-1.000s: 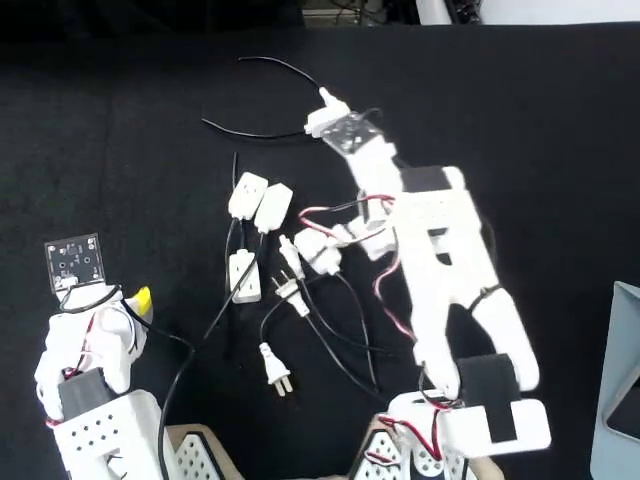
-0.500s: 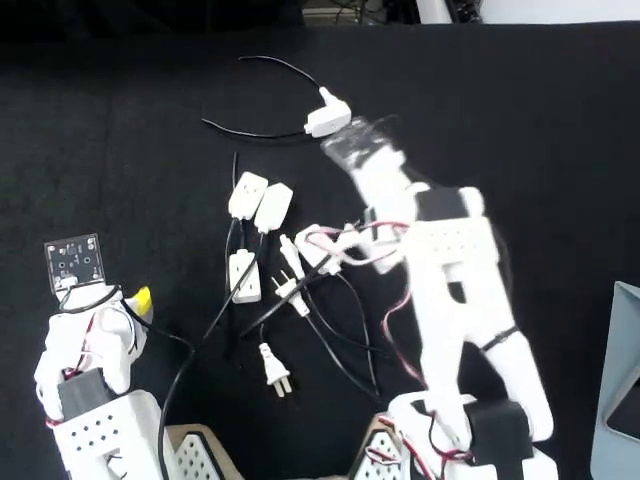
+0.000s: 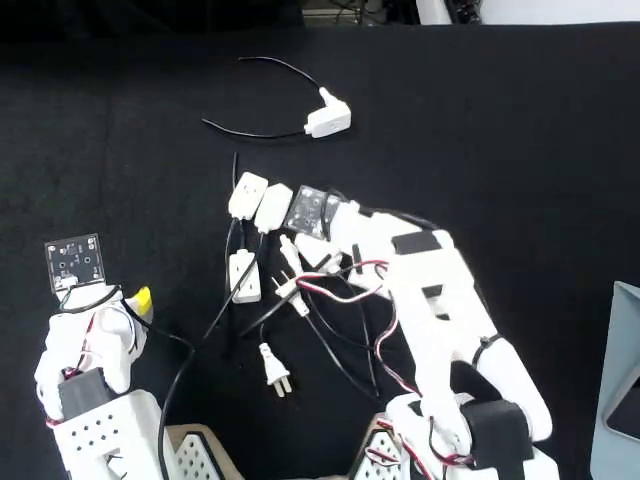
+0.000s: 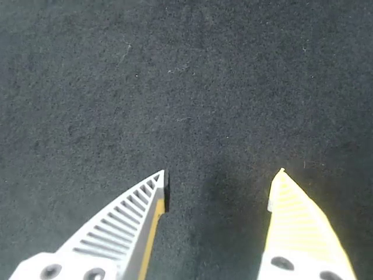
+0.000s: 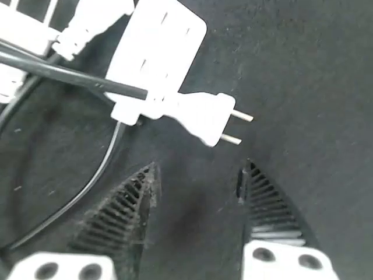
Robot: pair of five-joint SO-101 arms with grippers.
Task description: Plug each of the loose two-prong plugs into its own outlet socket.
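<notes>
A black tabletop has a grey-blue container at its right edge.

We look down on a table covered in matte black cloth, evenly lit, its fine nap showing in the wrist views. Beyond its far edge we make out a dark band and a bright white strip toward the right, and a pale blue-grey panel stands at the right edge.

2 robot arms, 4 loose plugs, 5 white sockets
</notes>
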